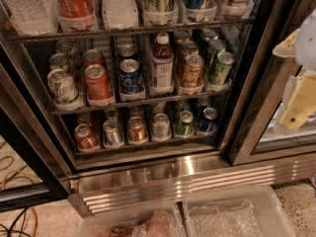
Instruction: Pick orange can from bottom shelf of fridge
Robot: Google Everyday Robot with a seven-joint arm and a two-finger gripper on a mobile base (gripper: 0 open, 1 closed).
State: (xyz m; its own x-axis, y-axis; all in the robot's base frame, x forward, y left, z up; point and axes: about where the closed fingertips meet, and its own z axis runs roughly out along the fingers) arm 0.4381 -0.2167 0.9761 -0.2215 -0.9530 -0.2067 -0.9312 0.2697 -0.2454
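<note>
The fridge [249, 83] stands open with its wire racks facing me. The bottom shelf [148, 146] holds a row of short cans in clear cups. The orange can [137, 129] stands third from the left in the front row, upright, between a silver can [112, 132] and another silver can [160, 126]. A red can [86, 138] is at the row's left end. My gripper [299, 104] shows as cream and white parts at the right edge, in front of the glass door, well right of and above the orange can. It holds nothing that I can see.
The rack above holds taller cans, a tan-gold can [191, 71] and a bottle [161, 65]. Green [185, 122] and blue [208, 120] cans stand right of the orange can. The ribbed steel base [187, 179] juts out below. Two clear plastic bins [232, 214] sit on the floor in front.
</note>
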